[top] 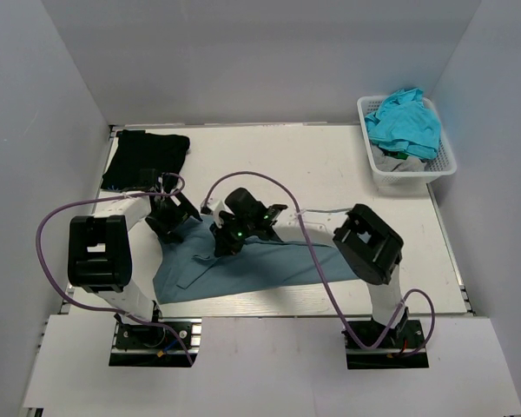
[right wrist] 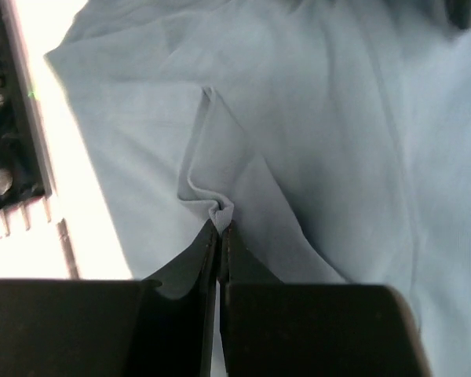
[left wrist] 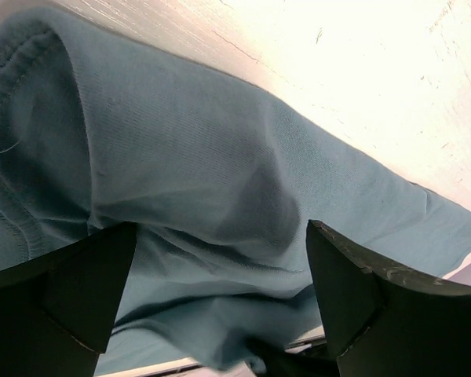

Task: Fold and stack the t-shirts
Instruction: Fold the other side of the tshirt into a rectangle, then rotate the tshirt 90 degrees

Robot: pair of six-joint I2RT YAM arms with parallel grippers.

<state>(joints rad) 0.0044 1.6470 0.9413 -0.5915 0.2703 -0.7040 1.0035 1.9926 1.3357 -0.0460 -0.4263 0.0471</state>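
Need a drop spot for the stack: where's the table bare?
Bare: table strip between black t-shirt and basket; also between basket and blue t-shirt. Crowded: near centre, left gripper and right gripper at that shirt.

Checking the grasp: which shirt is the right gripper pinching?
The slate-blue t-shirt, spread at the table's near middle, a fold caught in the right gripper; the black t-shirt lies far left, the turquoise t-shirts in the basket.

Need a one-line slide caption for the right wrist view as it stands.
Right gripper shut, pinching a small raised fold of the blue t-shirt spread on the white table.
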